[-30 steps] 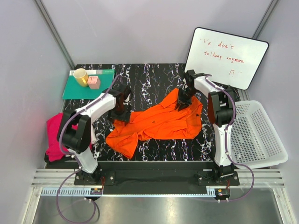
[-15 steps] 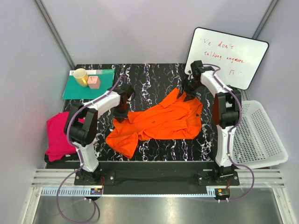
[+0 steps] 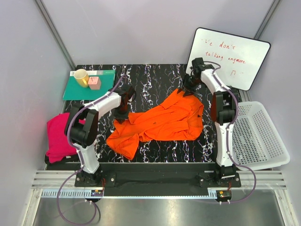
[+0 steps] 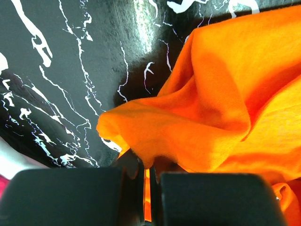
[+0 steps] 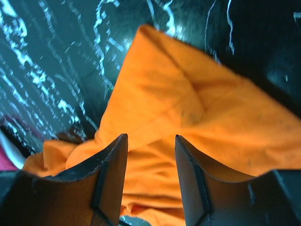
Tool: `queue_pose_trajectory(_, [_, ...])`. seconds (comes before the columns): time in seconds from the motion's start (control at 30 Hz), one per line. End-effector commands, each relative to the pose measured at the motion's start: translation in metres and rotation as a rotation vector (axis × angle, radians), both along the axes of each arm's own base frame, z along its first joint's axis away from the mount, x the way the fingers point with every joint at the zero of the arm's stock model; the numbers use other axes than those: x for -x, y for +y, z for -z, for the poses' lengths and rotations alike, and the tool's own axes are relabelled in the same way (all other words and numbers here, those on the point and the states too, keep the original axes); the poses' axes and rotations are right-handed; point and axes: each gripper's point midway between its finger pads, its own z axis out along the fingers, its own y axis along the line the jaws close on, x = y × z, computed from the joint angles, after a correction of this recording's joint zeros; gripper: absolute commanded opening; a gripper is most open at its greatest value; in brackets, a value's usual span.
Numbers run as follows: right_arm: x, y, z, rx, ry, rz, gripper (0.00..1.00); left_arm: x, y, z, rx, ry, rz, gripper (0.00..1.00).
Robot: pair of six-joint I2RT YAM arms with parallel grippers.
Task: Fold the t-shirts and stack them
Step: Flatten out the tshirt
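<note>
One thin fold of the orange t-shirt (image 4: 207, 113), clamped in the left gripper (image 4: 143, 172), could slip under a pull; the right gripper (image 5: 150, 141) gapes empty above the shirt's far corner.

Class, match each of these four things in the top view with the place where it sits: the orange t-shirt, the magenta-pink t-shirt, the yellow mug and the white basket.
Things:
A. orange t-shirt
B. magenta-pink t-shirt
C. yellow mug
D. white basket

Places:
1. beside the right edge of the table
2. on the teal mat
3. spread across the middle of the table
4. bunched at the table's left edge

Pairs: A-3, B-4, C-2, D-1
</note>
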Motion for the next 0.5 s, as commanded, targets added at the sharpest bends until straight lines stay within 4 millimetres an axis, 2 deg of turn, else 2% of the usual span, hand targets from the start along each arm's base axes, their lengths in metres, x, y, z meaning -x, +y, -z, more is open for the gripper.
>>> queue_pose_trajectory(0.0, [-0.02,-0.005,0.0,0.015,-0.035,0.032,0.52,-0.012,0.005,-0.013,-0.014,-0.056,0.006,0.0])
queue_pose_trajectory(0.1, [-0.025,-0.021,0.001,0.049,-0.04,0.062,0.51,-0.011,0.008,-0.014,-0.018,-0.057,0.002,0.0])
queue_pose_trajectory(0.47, [-0.036,-0.043,-0.011,0.07,-0.081,0.103,0.51,-0.012,0.01,-0.015,-0.021,-0.055,-0.004,0.0])
